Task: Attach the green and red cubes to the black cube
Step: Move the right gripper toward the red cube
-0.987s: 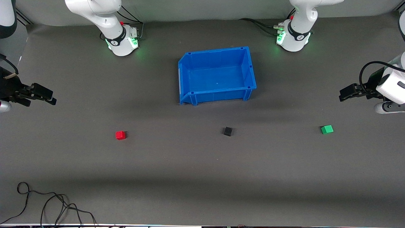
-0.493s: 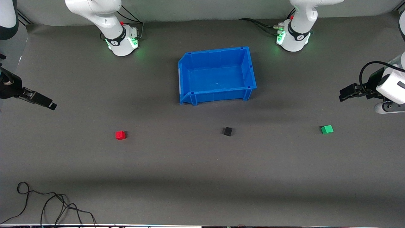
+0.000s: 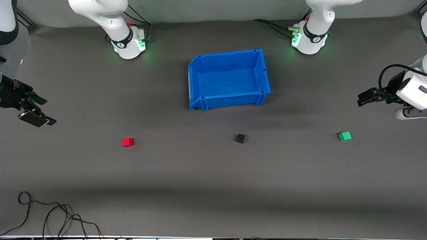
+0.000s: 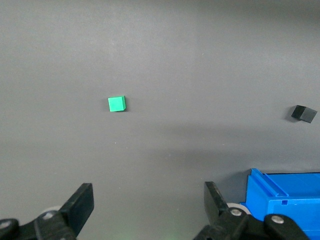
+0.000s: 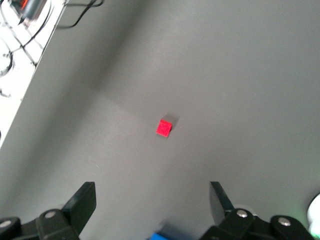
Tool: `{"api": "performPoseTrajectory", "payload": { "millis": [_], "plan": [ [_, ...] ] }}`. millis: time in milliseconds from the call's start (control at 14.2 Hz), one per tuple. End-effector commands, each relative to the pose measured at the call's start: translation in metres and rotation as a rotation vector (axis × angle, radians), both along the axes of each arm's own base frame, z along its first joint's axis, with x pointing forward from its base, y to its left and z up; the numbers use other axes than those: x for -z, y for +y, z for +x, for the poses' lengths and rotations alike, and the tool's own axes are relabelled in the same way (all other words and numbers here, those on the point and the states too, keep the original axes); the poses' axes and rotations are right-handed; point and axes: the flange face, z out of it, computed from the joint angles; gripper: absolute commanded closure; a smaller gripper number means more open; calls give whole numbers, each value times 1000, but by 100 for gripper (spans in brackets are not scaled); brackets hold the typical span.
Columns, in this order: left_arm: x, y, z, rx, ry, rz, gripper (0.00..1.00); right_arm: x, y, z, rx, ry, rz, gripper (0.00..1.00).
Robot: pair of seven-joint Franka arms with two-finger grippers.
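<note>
The red cube (image 3: pixel 126 142), black cube (image 3: pixel 240 138) and green cube (image 3: pixel 345 136) lie apart in a row on the grey table, nearer the front camera than the blue bin. The black one is in the middle. My right gripper (image 3: pixel 45 111) is open and empty above the right arm's end of the table, apart from the red cube. That cube shows in the right wrist view (image 5: pixel 164 128), past my open gripper (image 5: pixel 152 202). My left gripper (image 3: pixel 361 100) is open and empty near the green cube. The left wrist view shows the gripper (image 4: pixel 148 205), green cube (image 4: pixel 117 103) and black cube (image 4: pixel 303 113).
An empty blue bin (image 3: pixel 263 71) stands mid-table, closer to the arm bases; its corner shows in the left wrist view (image 4: pixel 285 200). Loose black cables (image 3: pixel 50 216) lie at the table's front edge toward the right arm's end.
My right gripper has turned at the wrist and shifted slightly toward the red cube. The left arm and the three cubes have not moved.
</note>
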Motion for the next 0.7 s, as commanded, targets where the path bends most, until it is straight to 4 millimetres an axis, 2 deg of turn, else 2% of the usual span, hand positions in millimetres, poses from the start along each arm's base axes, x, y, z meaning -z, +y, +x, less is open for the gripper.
{"api": "performPoseTrajectory", "payload": {
  "millis": [0, 282, 493, 634],
  "plan": [
    [-4, 2, -5, 14, 7, 6, 1, -1, 8, 2, 198, 51, 45, 0],
    [-4, 2, -5, 14, 7, 6, 1, 5, 12, 8, 451, 98, 108, 0],
    [-5, 4, -5, 11, 7, 6, 1, 8, 10, 9, 454, 99, 105, 0],
    [-5, 4, -6, 11, 8, 6, 1, 25, 10, 15, 449, 123, 100, 0]
  ]
}}
